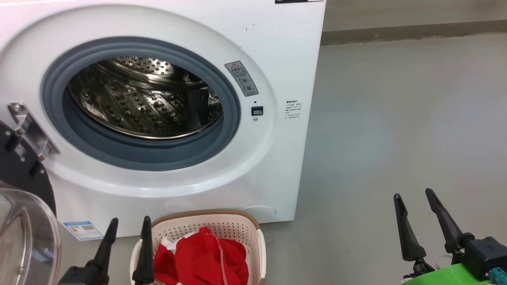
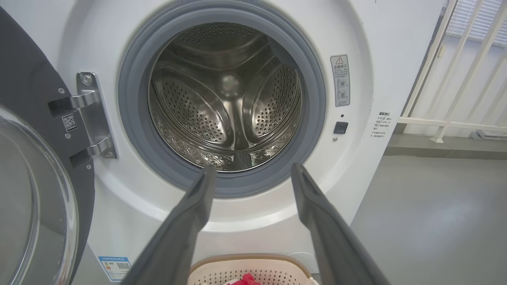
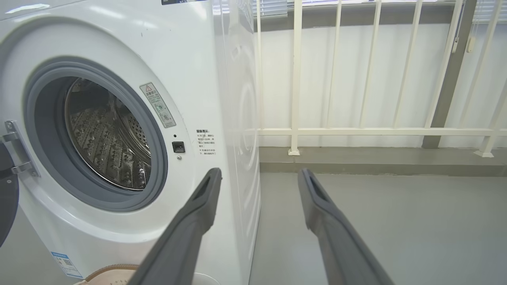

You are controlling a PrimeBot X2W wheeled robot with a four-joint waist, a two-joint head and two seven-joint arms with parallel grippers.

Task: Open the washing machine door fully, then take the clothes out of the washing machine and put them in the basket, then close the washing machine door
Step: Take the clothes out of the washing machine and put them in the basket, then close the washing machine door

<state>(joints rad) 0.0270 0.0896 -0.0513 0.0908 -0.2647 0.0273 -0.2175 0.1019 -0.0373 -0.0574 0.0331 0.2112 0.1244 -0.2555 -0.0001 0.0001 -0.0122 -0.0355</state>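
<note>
The washing machine door (image 1: 20, 174) is seen swung wide to the left on its hinge (image 1: 29, 128), with its glass bowl turned toward the room. The clothes (image 1: 206, 257) are heaped in the basket (image 1: 222, 221), which is set on the floor (image 1: 396, 118) just before the washing machine (image 1: 277, 47). The left tool (image 1: 130, 219) and right tool (image 1: 413, 194) are held released, with nothing gripped and their fingers (image 1: 404, 229) pointed toward the washing machine.
</note>
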